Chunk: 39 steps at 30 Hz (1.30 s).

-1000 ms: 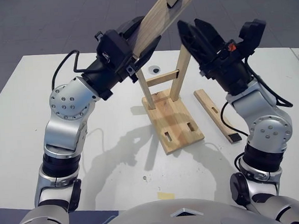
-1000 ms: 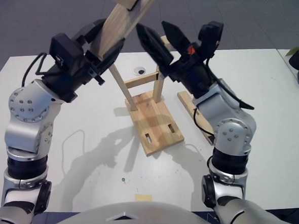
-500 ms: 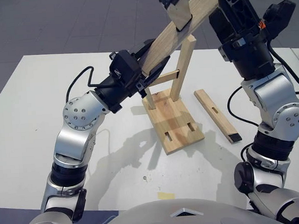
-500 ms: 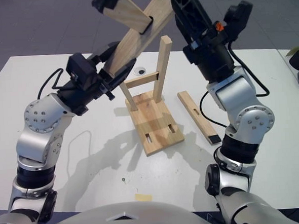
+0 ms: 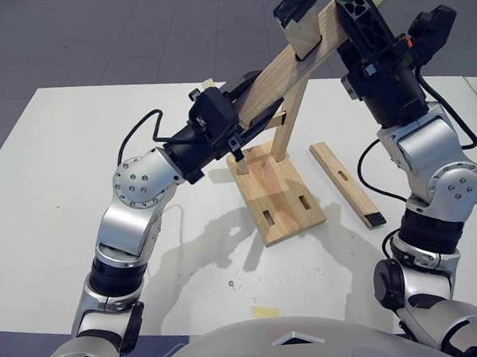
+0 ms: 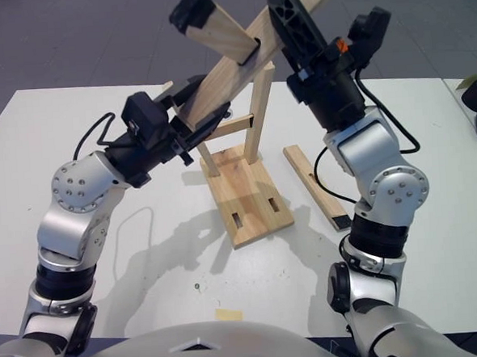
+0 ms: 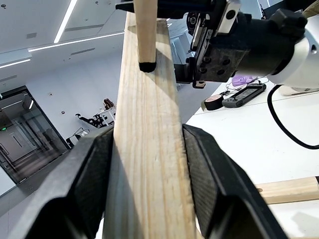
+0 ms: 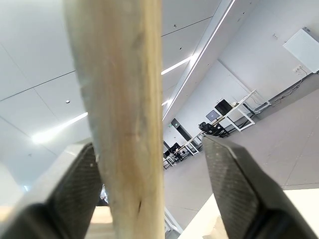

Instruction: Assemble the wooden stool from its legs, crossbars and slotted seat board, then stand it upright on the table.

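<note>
Right fingers [image 8: 234, 189] risen, spread astride leg [image 7: 149, 149] (top cut off), left fingers [image 7: 87, 189] pinching its lower end

The slanted plank [image 5: 292, 58] is clamped between the fingers of the left gripper [image 5: 249, 105] and passes loosely between those of the right gripper [image 5: 351, 14], its stub [image 5: 302, 21] just beside them. Right under the left fingers stands the frame [image 5: 290, 115] on the seat board [image 5: 282, 196]. Bare table [image 5: 44, 174] lies beyond the left fingers, and a loose leg [image 5: 346, 184] lies below the right ones.
</note>
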Available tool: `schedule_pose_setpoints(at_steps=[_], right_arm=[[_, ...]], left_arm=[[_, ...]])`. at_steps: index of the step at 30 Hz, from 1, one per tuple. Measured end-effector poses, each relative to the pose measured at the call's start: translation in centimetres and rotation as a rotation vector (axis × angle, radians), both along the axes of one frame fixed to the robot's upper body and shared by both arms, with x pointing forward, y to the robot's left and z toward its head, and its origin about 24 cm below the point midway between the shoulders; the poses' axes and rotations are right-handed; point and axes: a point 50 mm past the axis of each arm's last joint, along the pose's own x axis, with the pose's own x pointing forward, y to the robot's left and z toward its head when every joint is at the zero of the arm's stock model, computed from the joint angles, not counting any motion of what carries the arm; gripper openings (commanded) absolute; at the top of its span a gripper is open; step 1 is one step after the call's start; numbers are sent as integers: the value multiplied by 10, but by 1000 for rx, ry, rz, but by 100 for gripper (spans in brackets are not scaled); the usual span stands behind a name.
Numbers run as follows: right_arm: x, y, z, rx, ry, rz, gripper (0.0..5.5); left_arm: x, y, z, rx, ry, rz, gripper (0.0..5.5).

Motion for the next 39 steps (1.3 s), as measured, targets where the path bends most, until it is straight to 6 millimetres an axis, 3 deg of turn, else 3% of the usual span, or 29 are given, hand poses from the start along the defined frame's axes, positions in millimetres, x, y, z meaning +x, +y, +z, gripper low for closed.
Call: schedule_pose_setpoints(at_steps=[11,19,20,23,28,32,36,39], right_arm=[[1,4,-5,8,18,0,101],[-2,6,-11,10,48,-43,102],[-1,7,-12,11,55,-47,102],[2,2,-16,3,96,-116,102],[4,-33,-28,20,181,-321,102],[-7,-59,-41,-35,230,-407,102],[-28,-80,-65,-153,314,-451,102],[-40,-87,-90,-259,402,-477,102]], left_arm=[[4,1,-1,40,-17,26,206],[6,4,-2,87,-32,20,206],[7,5,-3,92,-29,22,243],[8,10,2,82,-57,40,282],[8,33,22,-48,-43,104,372],[-3,54,44,-191,2,88,436],[2,90,69,-330,-39,307,494],[8,107,61,-390,-16,489,540]])
